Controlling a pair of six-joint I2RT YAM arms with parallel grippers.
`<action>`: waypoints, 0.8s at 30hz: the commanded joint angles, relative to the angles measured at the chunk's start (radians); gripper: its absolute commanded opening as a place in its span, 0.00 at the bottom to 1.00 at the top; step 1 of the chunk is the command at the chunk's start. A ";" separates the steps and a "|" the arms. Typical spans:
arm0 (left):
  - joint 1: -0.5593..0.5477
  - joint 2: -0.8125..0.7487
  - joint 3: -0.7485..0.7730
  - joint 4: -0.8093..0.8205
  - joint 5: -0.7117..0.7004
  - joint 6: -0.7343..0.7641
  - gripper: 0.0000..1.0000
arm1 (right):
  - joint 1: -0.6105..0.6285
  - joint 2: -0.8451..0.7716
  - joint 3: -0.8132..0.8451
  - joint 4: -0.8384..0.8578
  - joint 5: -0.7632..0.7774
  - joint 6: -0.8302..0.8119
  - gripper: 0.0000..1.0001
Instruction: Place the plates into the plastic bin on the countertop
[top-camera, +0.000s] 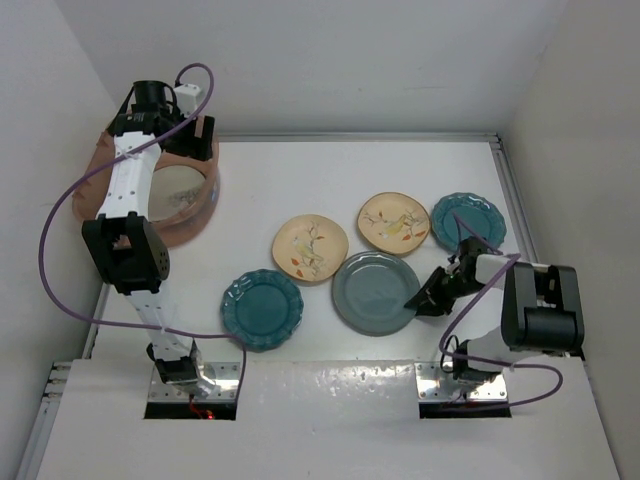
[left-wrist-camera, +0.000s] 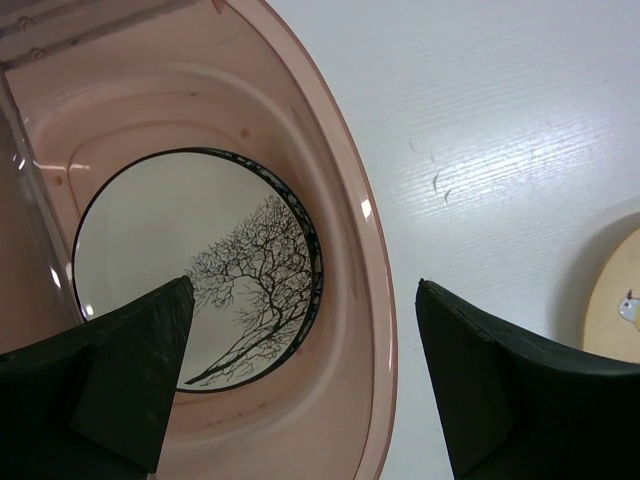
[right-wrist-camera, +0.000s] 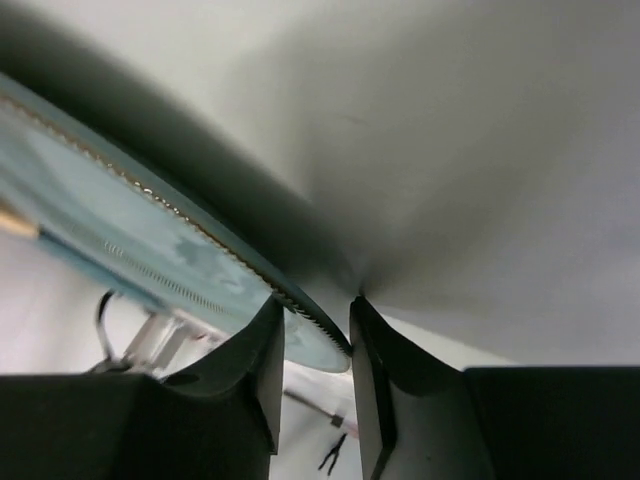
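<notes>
Plates are lying spread over the countertop (top-camera: 330, 170). A teal scalloped plate (top-camera: 262, 309) is sitting nearest the arm bases and a cream bird plate (top-camera: 310, 248) is resting in the middle. A second cream plate (top-camera: 394, 223) is lying to its right, edge to edge with a second teal plate (top-camera: 467, 221) near the right rail. The grey-green plate (top-camera: 376, 292) is lying just beside the middle cream one, and the right gripper (top-camera: 418, 302) (right-wrist-camera: 313, 318) is reaching down to its right edge. In the right wrist view, the fingers (right-wrist-camera: 255, 370) are standing nearly together, with only a narrow gap. A thin beaded rim is running down into that gap, so they appear to be pinching the plate's edge. The plastic bin (top-camera: 197, 225) (left-wrist-camera: 250, 100) is sitting at the far left corner of the countertop. A white dark-rimmed plate (top-camera: 175, 190) (left-wrist-camera: 170, 230) with a black branching tree drawing is lying flat on its bottom. The left gripper (top-camera: 190, 135) (left-wrist-camera: 305, 290) is hanging above the bin, looking down at a slant. Its dark fingers (left-wrist-camera: 120, 370) are spread wide apart and holding nothing. One finger is showing over the plate inside the bin, and the other is showing over the bare counter outside the bin's wall.
</notes>
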 joint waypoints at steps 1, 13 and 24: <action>0.004 -0.031 0.016 0.009 0.013 -0.014 0.93 | 0.009 0.093 -0.049 0.303 -0.026 0.030 0.26; -0.015 -0.051 -0.015 0.009 0.004 -0.024 0.93 | 0.130 0.014 -0.087 0.510 -0.059 -0.048 0.00; -0.095 -0.031 -0.004 0.009 0.004 -0.004 0.93 | 0.184 -0.233 -0.084 0.753 -0.118 0.044 0.00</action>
